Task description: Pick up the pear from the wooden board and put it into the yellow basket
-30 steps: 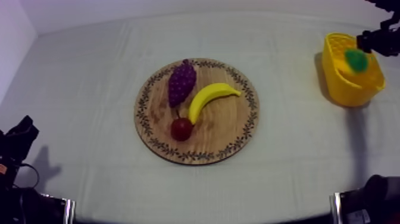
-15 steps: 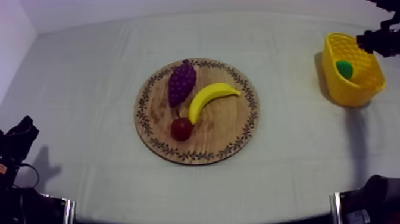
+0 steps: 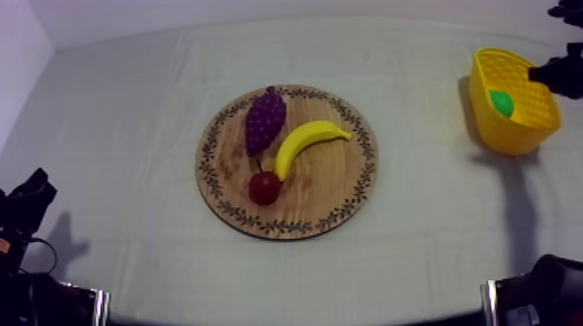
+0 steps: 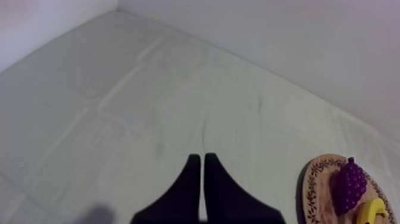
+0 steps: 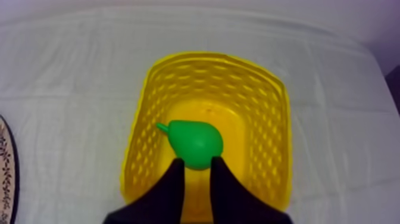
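- top view first: the yellow basket (image 3: 514, 139) stands upright on the grey-white cloth (image 3: 130, 130), so everything below is placed from it.
- the pear (image 3: 501, 102) isn't on the board. it lies inside the basket, down on the floor of it.
- in the right wrist view it's lying on its side, with the thin stem end pointing at one side wall of the basket.
- the right gripper (image 5: 196, 162) hangs just above the basket, over the basket's rim on the side away from the board.
- its two black fingers (image 5: 174, 182) are spread apart with nothing clamped between them. the pear sits lower down, just past the tips.
- the wooden board (image 3: 330, 199) with the patterned rim lies flat, well apart from the basket, off to the basket's left in the top view.
- three fruits are on the board. the banana (image 3: 305, 143) is the one nearest the basket.
- the grapes (image 3: 265, 120) and the small red fruit (image 3: 265, 187) are on the far side of the banana from the basket.
- the left gripper (image 4: 199, 157) is way off from the basket, past the board, on the opposite side of the table.
- its fingers are pressed together into a narrow wedge, gripping nothing.
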Tool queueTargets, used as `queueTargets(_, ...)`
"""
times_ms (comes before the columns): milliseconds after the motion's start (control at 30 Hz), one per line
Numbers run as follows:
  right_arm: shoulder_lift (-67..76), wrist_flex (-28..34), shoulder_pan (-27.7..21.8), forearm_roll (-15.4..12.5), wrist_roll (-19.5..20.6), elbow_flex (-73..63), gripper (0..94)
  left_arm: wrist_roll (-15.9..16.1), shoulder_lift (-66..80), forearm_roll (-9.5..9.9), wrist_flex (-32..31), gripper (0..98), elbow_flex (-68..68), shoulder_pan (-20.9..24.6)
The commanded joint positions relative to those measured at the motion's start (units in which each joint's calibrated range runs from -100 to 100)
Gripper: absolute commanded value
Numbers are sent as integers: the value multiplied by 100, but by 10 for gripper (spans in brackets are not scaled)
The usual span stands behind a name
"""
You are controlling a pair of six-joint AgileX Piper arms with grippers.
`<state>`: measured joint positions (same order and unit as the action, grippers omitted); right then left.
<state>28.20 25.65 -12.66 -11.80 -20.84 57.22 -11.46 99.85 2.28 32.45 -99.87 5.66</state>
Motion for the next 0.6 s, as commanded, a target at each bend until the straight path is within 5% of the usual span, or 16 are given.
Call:
queueTargets(0,459,151,-49,-44,3,215,106,0,-2,0,5,1,-2,2)
queueTargets(567,2885,1340,-178,136,184,1507,8,-1,-2,0,5,1,-2,2)
